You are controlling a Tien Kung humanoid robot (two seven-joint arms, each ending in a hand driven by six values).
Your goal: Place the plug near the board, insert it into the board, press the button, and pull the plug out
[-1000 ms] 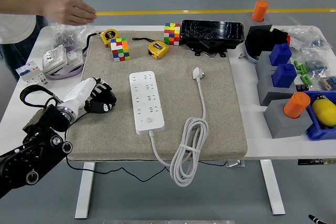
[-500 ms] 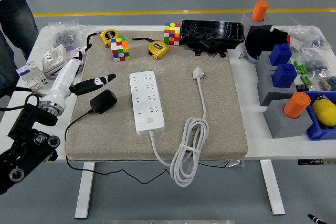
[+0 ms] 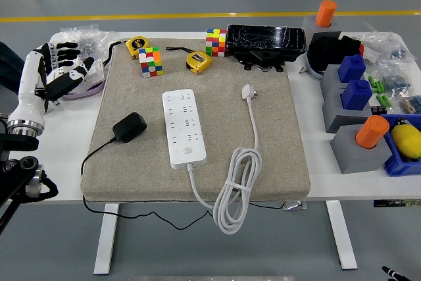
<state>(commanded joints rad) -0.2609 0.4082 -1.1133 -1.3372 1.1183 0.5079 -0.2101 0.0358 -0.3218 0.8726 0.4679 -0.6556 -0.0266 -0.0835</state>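
A black plug adapter (image 3: pixel 129 127) lies on the beige mat (image 3: pixel 276 149), a little left of the white power strip (image 3: pixel 183 127), with its black cable running off the mat's left front. The strip's round button (image 3: pixel 187 152) faces up near its front end. The strip's own white plug (image 3: pixel 248 92) and coiled white cord (image 3: pixel 234 189) lie to its right. My left hand (image 3: pixel 56 70) is raised at the far left edge of the table, fingers spread, holding nothing. The right arm is out of view.
Two colour cubes (image 3: pixel 150 62) (image 3: pixel 215 41), two yellow tape measures (image 3: pixel 198 61) and a black case (image 3: pixel 266 45) line the mat's far edge. Wall sockets (image 3: pixel 82 74) sit at the left. Blue and grey blocks with orange cylinders (image 3: pixel 370 131) crowd the right.
My left hand let go of the black plug adapter beside the strip, then lifted away to the far left. The person at the top left has mostly left the view.
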